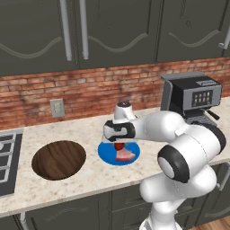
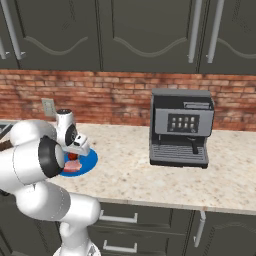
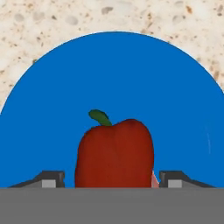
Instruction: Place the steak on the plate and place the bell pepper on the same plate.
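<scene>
On speckled counter, plate [image 3: 175,96] bears bell pepper [image 3: 114,153] on its side, stem up-frame, between parted claw [image 3: 111,178] tips.

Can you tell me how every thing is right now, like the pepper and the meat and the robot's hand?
bell pepper: over the plate, between the fingertips, gaps showing either side
steak: lying flat on the plate
plate: flat on the counter
gripper: open, right above the plate
wooden board: flat on the counter, nothing on it
coffee machine: upright on the counter
</scene>
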